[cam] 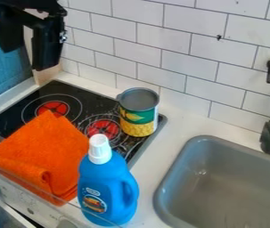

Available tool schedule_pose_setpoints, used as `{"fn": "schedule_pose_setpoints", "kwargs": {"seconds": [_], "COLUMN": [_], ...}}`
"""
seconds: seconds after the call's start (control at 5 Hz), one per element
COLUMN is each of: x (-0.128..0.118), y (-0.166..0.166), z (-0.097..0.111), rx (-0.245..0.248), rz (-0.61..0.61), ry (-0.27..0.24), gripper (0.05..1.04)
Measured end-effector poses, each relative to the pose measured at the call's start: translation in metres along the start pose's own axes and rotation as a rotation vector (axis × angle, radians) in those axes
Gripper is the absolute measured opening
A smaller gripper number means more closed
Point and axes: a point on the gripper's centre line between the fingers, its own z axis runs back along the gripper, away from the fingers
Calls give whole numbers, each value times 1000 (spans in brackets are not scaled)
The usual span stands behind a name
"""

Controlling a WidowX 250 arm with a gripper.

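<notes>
Orange cloth (pixel 47 153) is spread over the near side of the stove (pixel 18 115), under the gripper (pixel 24 60) that hangs high with fingers apart, and the blue bottle (pixel 106 189) close beside could be toppled if the cloth were dragged against it.

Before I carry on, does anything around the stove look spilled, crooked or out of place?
The orange cloth lies rumpled across the front of the black cooktop, an odd spot beside burners. Pale specks mark the cooktop near the can; I cannot tell whether they are spill, wear or glare. The can stands upright.
</notes>
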Motion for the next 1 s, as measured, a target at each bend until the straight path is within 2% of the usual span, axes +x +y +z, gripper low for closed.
{"fn": "schedule_pose_setpoints", "kwargs": {"seconds": [0.2,0.4,0.8,1.0], "x": [1,13,33,50], "y": [-2,-11,-27,-44], "z": [-7,-28,-47,-54], "rx": [-8,-26,-28,-45], "rz": [-2,3,-5,-13], "ry": [15,-46,-81,-50], "gripper": [1001,1000,1000,1001]}}
